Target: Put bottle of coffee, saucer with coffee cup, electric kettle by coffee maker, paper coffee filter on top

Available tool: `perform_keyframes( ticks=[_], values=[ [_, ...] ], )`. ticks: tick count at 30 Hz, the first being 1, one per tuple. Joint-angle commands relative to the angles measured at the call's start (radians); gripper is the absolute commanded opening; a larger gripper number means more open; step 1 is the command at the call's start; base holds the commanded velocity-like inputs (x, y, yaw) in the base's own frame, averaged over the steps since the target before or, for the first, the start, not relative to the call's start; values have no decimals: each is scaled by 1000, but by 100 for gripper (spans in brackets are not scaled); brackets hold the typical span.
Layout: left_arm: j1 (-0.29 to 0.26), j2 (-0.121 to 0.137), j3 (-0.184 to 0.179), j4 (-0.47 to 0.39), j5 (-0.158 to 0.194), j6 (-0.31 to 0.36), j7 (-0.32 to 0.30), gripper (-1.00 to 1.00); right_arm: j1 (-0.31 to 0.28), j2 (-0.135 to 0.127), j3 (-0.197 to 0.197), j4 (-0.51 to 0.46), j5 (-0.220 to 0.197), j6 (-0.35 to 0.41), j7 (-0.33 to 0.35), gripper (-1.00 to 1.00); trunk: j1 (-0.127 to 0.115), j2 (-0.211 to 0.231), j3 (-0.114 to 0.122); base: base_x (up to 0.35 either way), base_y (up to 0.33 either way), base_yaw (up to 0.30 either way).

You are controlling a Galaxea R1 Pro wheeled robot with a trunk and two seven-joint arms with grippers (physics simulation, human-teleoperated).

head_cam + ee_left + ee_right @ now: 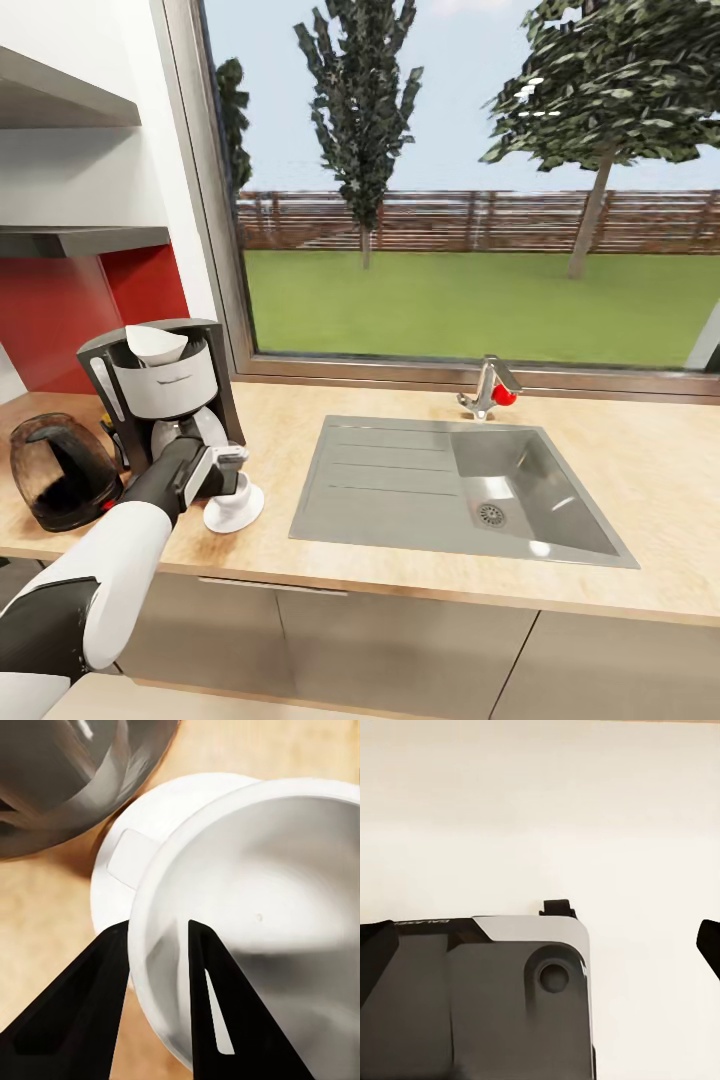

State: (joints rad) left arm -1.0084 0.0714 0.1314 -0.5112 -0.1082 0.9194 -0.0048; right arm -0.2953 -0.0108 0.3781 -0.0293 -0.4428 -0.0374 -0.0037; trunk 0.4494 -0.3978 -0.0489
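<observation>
The left gripper [157, 945] is closed on the rim of the cup [262, 907], one finger inside and one outside, holding it over the saucer [235, 508] near the countertop's [620, 470] front edge. Just behind stands the coffee maker [165, 385] with the paper filter [158, 343] on top. The kettle [60, 470] sits beside it, toward the left end. The right gripper is open and empty.
</observation>
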Motion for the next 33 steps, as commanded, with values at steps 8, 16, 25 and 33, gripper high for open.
perform_keyframes(
  ticks=[8, 16, 25, 33],
  values=[
    [-1, -2, 3, 0, -10, 0, -4, -100, -1, 0, 8, 0, -10, -2, 0, 100, 1, -2, -2, 0, 0, 0],
    [-1, -1, 3, 0, -16, -2, -3, 100, -1, 0, 8, 0, -10, -2, 0, 100, 1, -2, -2, 0, 0, 0],
    [-1, 3, 4, 0, -17, -2, -3, 100, -1, 0, 8, 0, -10, -2, 0, 100, 1, -2, -2, 0, 0, 0],
    [-1, 2, 2, 0, -11, -2, -6, 100, -1, -1, 8, 0, -10, -2, 0, 100, 1, -2, -2, -36, 0, 0]
  ],
)
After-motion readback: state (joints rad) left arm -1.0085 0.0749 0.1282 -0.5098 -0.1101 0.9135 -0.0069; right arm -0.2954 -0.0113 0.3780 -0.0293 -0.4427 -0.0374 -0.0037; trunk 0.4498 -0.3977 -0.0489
